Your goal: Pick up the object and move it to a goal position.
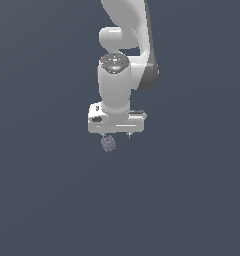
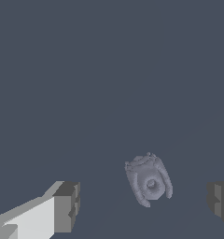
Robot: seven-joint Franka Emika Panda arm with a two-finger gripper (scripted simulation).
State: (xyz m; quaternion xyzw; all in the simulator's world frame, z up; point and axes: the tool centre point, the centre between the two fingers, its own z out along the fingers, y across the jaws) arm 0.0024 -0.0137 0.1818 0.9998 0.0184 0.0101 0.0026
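Gripper [image 1: 117,135] points straight down, jaws spread wide, nothing pinched. In the wrist view both fingertips show: one grey pad [image 2: 67,207] on a white finger, the other grey pad [image 2: 221,204] cut off by the frame edge. Wide gap between them.

The clump [image 2: 149,180] sits inside that gap, closer to the cut-off pad than to the other, touching neither. It's small, lumpy, greyish-purple, with curved ridges wrapping round it and a small nub in the middle of the face toward the camera. Much narrower than the finger spread.

Exterior view: clump [image 1: 108,144] is just below centre of the frame, right under the gripper's white body [image 1: 117,121], toward its end on the exterior view's left. Only two short dark finger stubs poke out under the body; the clump is at or just below the one on the exterior view's left. Can't tell from this angle whether it touches that tip; the wrist view says apart.

Arm [image 1: 123,60] comes down from the top centre of the frame, white links with a dark grey band on the exterior view's right side, and a round metallic cap on the wrist joint [image 1: 114,62].

Surface [image 1: 47,200] under everything is flat, uniform dark blue-grey, no visible edges or marks. Clump appears to rest on it; no clear shadow to confirm.
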